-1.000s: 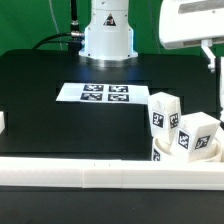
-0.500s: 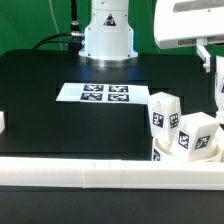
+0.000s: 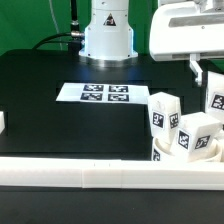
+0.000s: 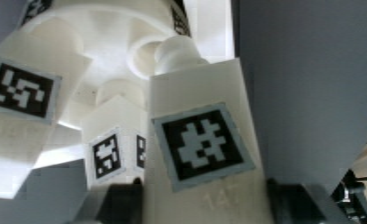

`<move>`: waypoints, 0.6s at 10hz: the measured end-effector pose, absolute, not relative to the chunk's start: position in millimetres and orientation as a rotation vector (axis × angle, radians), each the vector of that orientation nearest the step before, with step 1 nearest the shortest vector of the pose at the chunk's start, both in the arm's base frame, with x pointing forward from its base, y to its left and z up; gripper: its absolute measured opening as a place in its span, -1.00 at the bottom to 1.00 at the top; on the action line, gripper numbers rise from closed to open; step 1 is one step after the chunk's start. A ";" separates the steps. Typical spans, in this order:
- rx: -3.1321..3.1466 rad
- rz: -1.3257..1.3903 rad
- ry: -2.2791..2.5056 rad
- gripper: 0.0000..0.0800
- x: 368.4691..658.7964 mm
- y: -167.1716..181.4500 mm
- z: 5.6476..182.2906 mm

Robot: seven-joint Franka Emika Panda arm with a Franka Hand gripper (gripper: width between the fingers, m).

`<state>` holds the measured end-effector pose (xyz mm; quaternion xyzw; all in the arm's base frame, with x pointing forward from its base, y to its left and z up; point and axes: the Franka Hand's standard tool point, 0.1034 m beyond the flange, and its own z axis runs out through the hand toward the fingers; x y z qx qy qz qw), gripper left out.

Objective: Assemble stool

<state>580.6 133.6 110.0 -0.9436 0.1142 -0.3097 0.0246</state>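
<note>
My gripper point(image 3: 209, 76) hangs at the exterior view's right, shut on a white stool leg point(image 3: 216, 101) with a black-and-white tag. It holds the leg in the air, above and to the right of the round seat point(image 3: 170, 152). Two more tagged legs point(image 3: 163, 113) point(image 3: 195, 135) stand on the seat by the front rail. In the wrist view the held leg point(image 4: 206, 150) fills the gap between my dark fingers point(image 4: 137, 205). The seat group point(image 4: 55, 90) lies behind it.
The marker board point(image 3: 95, 94) lies flat on the black table in the middle. A long white rail point(image 3: 90, 175) runs along the front edge. A small white block point(image 3: 2, 122) sits at the exterior view's left edge. The robot base point(image 3: 107, 35) stands at the back.
My gripper has moved toward the exterior view's left, and the held leg has come into view at the right edge. The seat and its two legs have not moved.
</note>
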 end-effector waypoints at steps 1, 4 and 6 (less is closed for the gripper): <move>-2.922 -0.958 0.349 -0.19 580.6 133.0 109.6; -2.934 -0.963 0.318 -0.19 583.8 133.1 106.4; -2.938 -0.994 0.285 -0.19 591.2 135.7 104.6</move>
